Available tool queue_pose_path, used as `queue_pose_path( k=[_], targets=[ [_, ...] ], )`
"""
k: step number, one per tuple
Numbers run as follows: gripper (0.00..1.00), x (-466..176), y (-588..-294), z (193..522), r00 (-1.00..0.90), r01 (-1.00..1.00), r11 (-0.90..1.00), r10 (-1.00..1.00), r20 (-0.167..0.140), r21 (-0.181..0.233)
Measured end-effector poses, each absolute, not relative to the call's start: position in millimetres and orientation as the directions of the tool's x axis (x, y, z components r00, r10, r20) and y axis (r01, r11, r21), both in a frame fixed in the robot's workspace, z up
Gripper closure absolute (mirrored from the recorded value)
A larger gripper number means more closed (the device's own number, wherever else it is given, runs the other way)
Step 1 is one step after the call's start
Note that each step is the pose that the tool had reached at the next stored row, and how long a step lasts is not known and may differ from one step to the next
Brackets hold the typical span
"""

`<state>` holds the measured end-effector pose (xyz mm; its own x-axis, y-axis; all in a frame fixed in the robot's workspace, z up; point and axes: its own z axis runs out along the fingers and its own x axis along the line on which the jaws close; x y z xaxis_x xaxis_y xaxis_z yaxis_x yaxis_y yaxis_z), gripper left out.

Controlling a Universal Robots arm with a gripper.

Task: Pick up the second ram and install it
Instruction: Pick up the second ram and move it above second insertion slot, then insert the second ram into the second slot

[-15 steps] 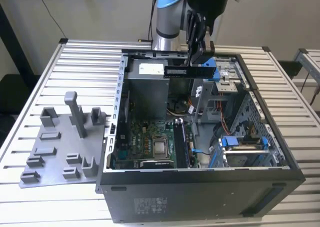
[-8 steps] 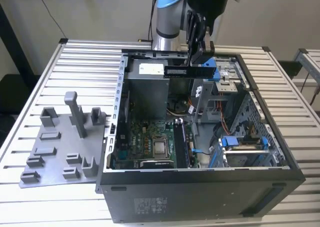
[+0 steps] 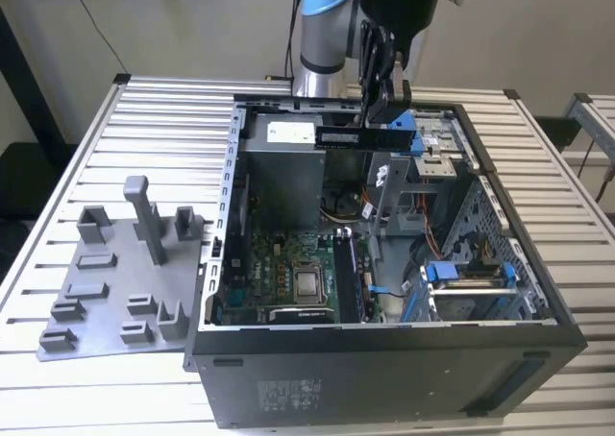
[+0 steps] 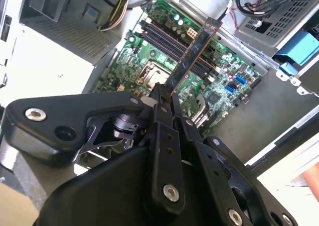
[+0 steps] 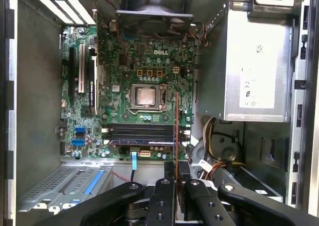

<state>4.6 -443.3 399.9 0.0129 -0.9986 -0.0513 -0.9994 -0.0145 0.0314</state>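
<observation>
In the exterior view the jaws are clamped on the second ram (image 3: 351, 136). It lies level and sticks out sideways from them, above the open computer case (image 3: 384, 378) on the worktop (image 3: 144, 119).

In the second wrist view it reaches ahead of the jaws over the motherboard (image 4: 144, 56), across the memory slots (image 4: 164, 38).

In the first wrist view it is seen edge-on and lies across the slots, not along them. Gripped off-centre, it could swivel, or come down crooked and jam in a slot.

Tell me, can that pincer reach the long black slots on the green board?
Probably yes. The pincer, shut on the ram, hangs over the open case, and nothing looks to lie between it and the slots.
</observation>
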Motion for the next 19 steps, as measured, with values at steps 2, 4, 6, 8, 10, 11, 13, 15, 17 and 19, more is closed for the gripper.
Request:
queue_pose_path(
  k=[2,4,6,8,10,11,13,15,17,19],
  targets=[
    [0.86,5.1,-443.3,399.9,0.013,-0.999,-0.015,-0.999,-0.051,0.031],
    [0.86,6.8,-443.3,399.8,0.013,-0.999,-0.015,-0.999,-0.051,0.031],
    [0.86,8.4,-443.2,399.8,0.013,-0.999,-0.015,-0.999,-0.051,0.031],
    [0.86,8.5,-443.3,399.9,0.013,-0.999,-0.014,-0.999,-0.051,0.031],
    [0.86,9.0,-443.3,399.9,0.013,-0.999,-0.015,-0.999,-0.051,0.031],
    [0.86,9.2,-443.3,399.9,0.013,-0.999,-0.015,-0.999,-0.051,0.031],
    [0.86,9.4,-443.3,399.9,0.013,-0.999,-0.014,-0.999,-0.051,0.031],
    [0.86,9.5,-443.3,399.9,0.013,-0.999,-0.015,-0.999,-0.051,0.031],
    [0.86,9.7,-443.3,399.9,0.013,-0.999,-0.015,-0.999,-0.051,0.031],
    [0.86,9.8,-443.3,399.9,0.013,-0.999,-0.014,-0.999,-0.051,0.031]
  ],
)
